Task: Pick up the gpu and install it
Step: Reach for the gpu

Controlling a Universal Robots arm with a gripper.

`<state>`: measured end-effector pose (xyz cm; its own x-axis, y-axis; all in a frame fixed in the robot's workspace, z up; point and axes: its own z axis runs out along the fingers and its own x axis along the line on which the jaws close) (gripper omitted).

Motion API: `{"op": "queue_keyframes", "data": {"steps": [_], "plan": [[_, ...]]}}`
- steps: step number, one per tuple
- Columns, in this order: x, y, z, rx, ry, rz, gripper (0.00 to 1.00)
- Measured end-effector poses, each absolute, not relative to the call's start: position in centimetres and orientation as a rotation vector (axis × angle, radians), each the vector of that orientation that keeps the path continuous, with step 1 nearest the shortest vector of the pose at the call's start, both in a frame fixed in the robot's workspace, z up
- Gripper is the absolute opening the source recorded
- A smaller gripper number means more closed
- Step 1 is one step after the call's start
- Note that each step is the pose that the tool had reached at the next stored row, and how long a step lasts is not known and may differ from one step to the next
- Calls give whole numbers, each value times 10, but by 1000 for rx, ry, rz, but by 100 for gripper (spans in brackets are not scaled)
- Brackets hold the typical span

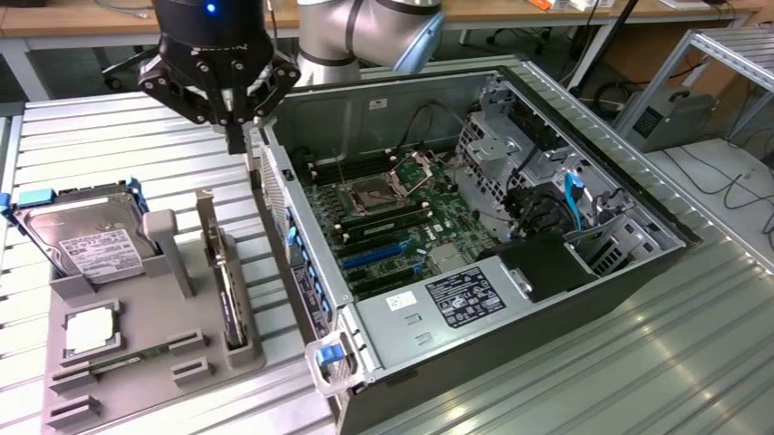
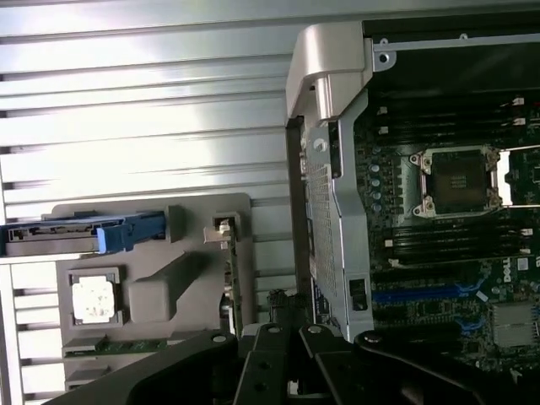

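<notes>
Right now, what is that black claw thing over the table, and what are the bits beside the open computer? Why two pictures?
The claw is the gripper of a robot arm, a machine that moves things like a hand. One picture comes from a camera off the arm, the other from a camera on its wrist. On the table lies an open computer case. Beside it a grey holder keeps parts: a hard drive, a square chip, a green memory stick and the gpu, a slim card standing on edge. The gripper is shut and holds nothing.
</notes>
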<state>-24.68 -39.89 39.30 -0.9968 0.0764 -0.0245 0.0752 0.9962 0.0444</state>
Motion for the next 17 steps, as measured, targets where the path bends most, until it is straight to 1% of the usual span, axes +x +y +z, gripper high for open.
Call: {"op": "queue_keyframes", "data": {"steps": [17], "plan": [[-276,-399,392,118,3112,68,11]]}}
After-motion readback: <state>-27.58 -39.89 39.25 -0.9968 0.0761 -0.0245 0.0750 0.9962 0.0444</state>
